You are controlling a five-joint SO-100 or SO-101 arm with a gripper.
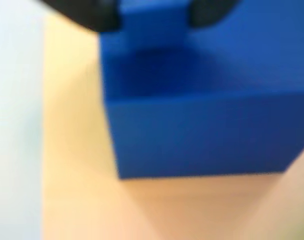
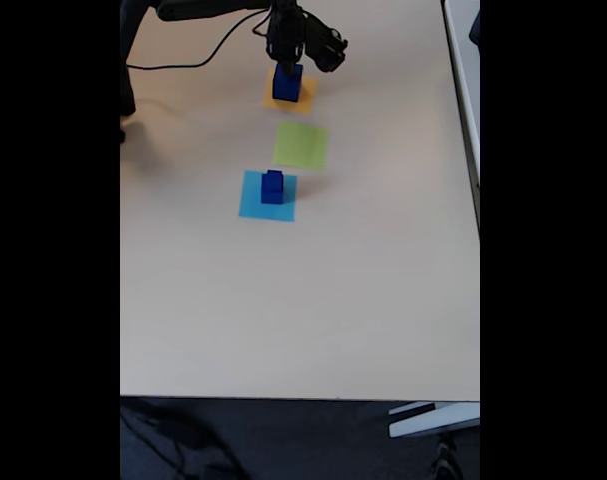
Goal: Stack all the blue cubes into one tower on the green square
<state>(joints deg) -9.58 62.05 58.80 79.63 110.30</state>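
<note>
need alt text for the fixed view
The gripper hangs over blue cubes on an orange-yellow square at the table's far end. Nearer lie a bare green square and a light-blue square bearing more stacked cubes.

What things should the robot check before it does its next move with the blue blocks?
1. Small blue cube between the jaws: ok, the wrist view shows dark jaws on both its sides.
2. Small cube sitting on the larger blue cube: cannot tell, the picture is too blurry to show contact.
3. Larger cube on the orange-yellow square, not the target: not ok for the task.
4. Green square free for stacking: ok, nothing stands on it.
5. Other blue cubes on the light-blue square: not ok, not yet moved.
6. Gripper above the far stack: ok.
</note>
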